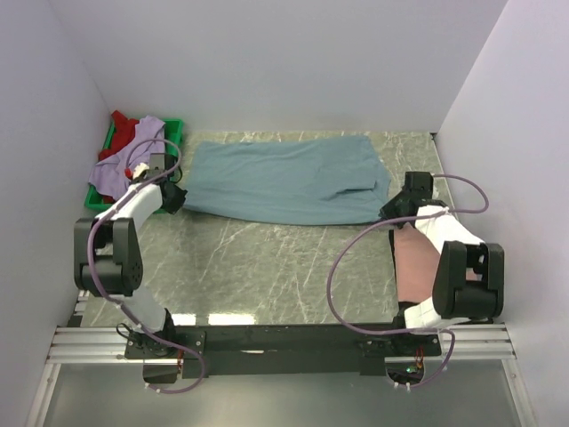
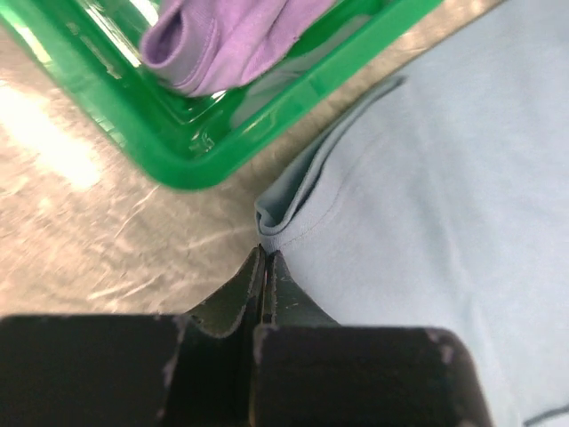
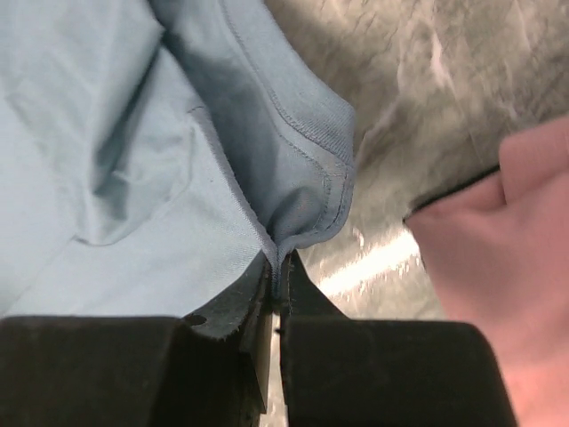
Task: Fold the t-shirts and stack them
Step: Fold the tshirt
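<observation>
Left gripper (image 2: 267,267): its two black fingers are pressed together on the lower left corner of the soft dusty grey-blue t-shirt (image 1: 284,182). Only the very edge of the hem is caught.
Right gripper (image 3: 276,277): also closed, clamped on the doubled lower right corner of the same shirt, with more cloth inside.
Grey-blue t-shirt: lies spread flat in the upper middle of the top view, on the marbled grey-green tabletop (image 1: 267,267).
Left surroundings: shiny green plastic tray (image 2: 178,156) just beside the corner, holding a crumpled lavender t-shirt (image 2: 222,36) and a red t-shirt (image 1: 120,124).
Right surroundings: folded salmon pink t-shirt (image 3: 520,258) near the gripper.
Risk: I judge the thin left pinch may slip during lifting, which makes the fold crooked. The cloth may also drag on the tray rim or disturb the pink shirt.
</observation>
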